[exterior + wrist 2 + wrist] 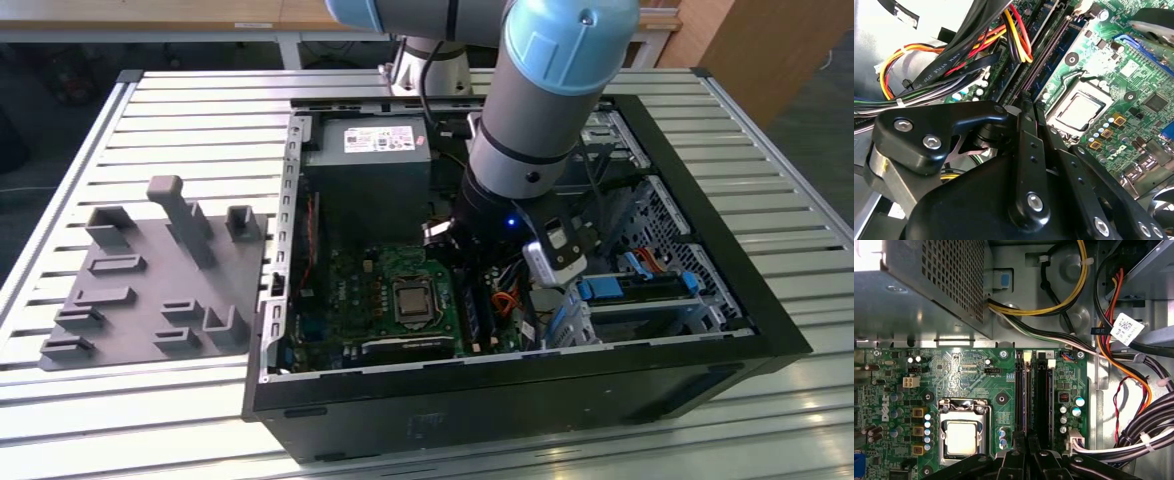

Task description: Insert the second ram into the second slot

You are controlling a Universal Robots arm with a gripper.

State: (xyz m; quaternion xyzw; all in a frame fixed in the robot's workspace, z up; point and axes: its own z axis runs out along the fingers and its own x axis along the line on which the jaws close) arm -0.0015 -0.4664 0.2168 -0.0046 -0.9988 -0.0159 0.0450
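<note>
Counter (200, 120): slatted metal, carrying the open computer case (534, 400) and, to the exterior view's left, a grey fixture tray (147, 300).
Arm (547, 100): reaches steeply down into the case, over the motherboard (969, 370).
Power supply (929, 290): grey perforated box beside the board.
Cables (1134, 435): black, red, orange and yellow bundles next to the memory slots.
Processor socket (961, 435): bare metal lid, just beside the slots.
Gripper (1026, 437): in both wrist views (1026, 107) the jaws are narrow, the fingers nearly together, tips at the end of the slot nearer the socket.
Second ram (1024, 400): thin strip seen edge-on in that slot; whether the jaws pinch it, I cannot tell.
Farther slot (1043, 400): already holds a ram module.
</note>
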